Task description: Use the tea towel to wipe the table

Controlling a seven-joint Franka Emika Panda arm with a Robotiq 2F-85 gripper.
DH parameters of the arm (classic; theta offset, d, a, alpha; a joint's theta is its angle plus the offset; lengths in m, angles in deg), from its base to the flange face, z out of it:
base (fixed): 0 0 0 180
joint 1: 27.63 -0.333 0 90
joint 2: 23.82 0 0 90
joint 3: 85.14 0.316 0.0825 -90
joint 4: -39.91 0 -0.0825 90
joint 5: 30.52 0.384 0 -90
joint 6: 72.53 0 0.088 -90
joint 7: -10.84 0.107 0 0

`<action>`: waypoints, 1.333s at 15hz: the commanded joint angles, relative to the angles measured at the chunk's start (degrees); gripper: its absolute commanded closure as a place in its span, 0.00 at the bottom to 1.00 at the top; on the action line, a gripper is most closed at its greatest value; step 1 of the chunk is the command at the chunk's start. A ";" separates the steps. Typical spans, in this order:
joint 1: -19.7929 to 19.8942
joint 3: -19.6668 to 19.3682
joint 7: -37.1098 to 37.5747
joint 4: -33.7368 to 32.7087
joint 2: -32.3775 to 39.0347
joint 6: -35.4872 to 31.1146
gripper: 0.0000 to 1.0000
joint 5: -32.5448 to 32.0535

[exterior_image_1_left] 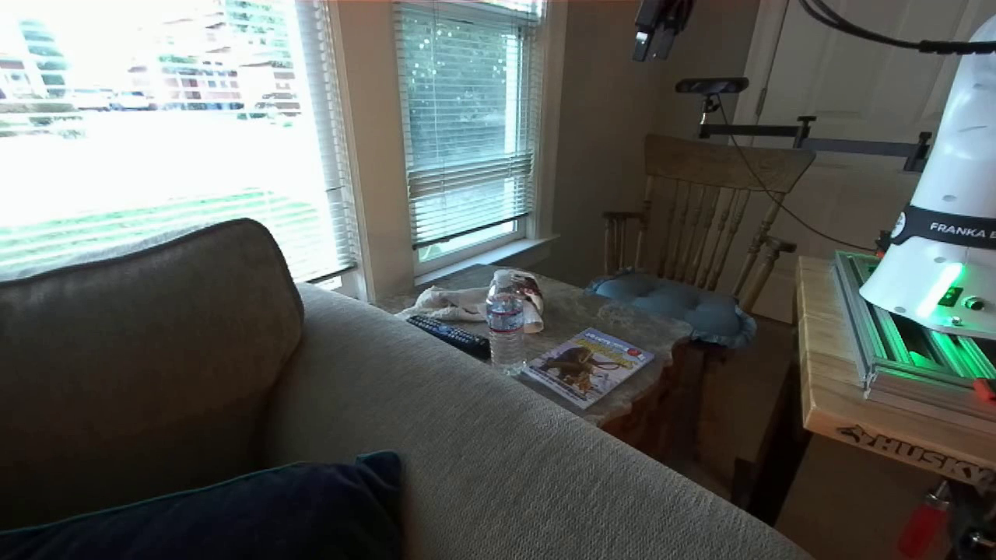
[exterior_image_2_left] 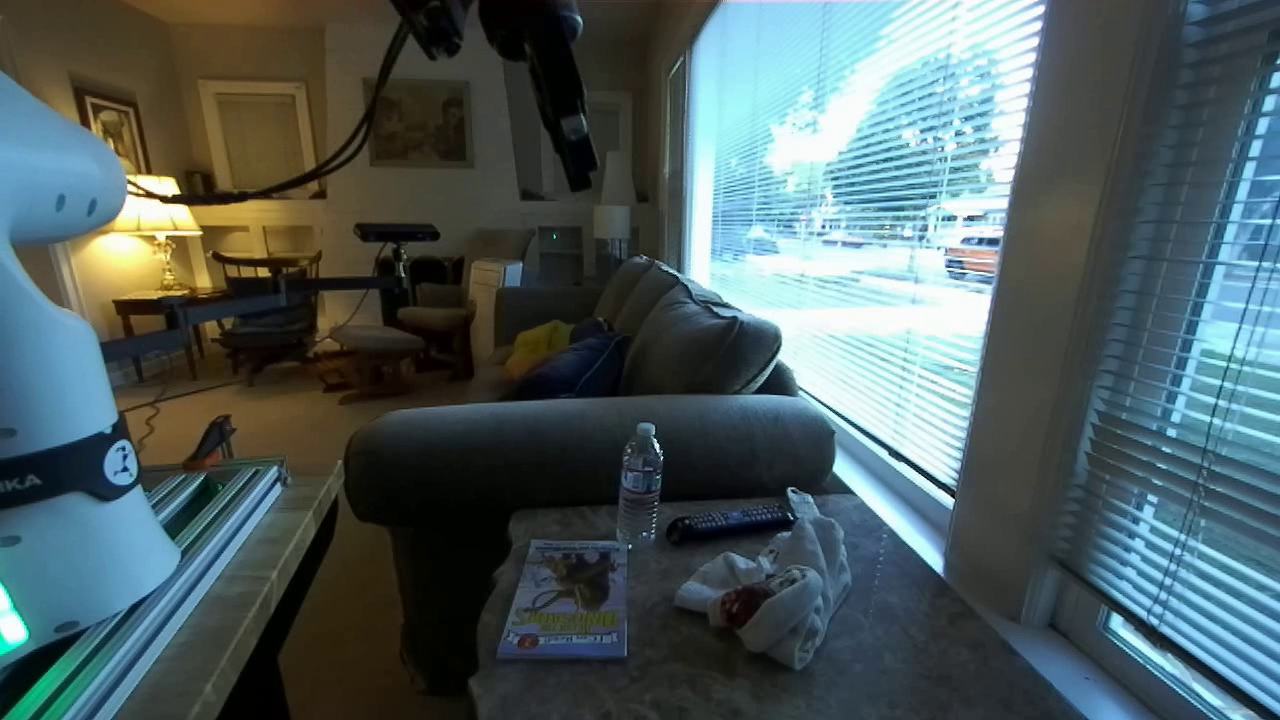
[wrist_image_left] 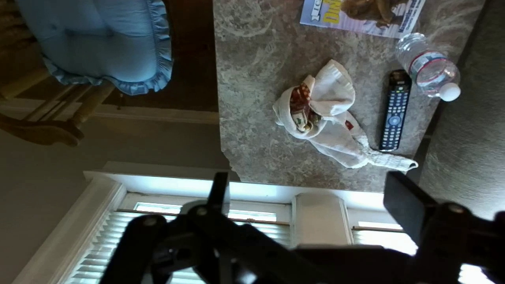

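Observation:
The tea towel [wrist_image_left: 333, 92], whitish with reddish-brown print, lies crumpled on the table [wrist_image_left: 252, 71], whose top is grey and mottled. One narrow twisted end of the cloth points toward the sofa side. In both exterior views the towel [exterior_image_2_left: 815, 575] rests near the window end; a bottle partly covers the towel [exterior_image_1_left: 455, 302] in an exterior view. High above the tabletop hangs my gripper [wrist_image_left: 307, 177], jaws wide apart with nothing between them. The gripper [exterior_image_1_left: 650, 54] also shows at the top edge of an exterior view, well clear of the cloth.
A water bottle [exterior_image_2_left: 640, 485], a black remote [wrist_image_left: 394, 112] and a magazine [exterior_image_2_left: 565, 600] share the tabletop with the towel. The sofa arm [exterior_image_1_left: 436, 435] borders one side, the window sill [wrist_image_left: 256, 191] another. A chair with a blue cushion [wrist_image_left: 102, 39] stands close by.

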 commanded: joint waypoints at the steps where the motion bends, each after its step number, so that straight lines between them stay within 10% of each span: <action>1: -0.15 0.46 2.58 -2.63 7.58 -6.50 0.00 1.00; 10: -0.71 -2.44 -0.37 -4.53 5.73 0.51 0.00 2.48; 20: 1.27 1.16 15.33 -13.55 29.61 -16.62 0.00 -0.41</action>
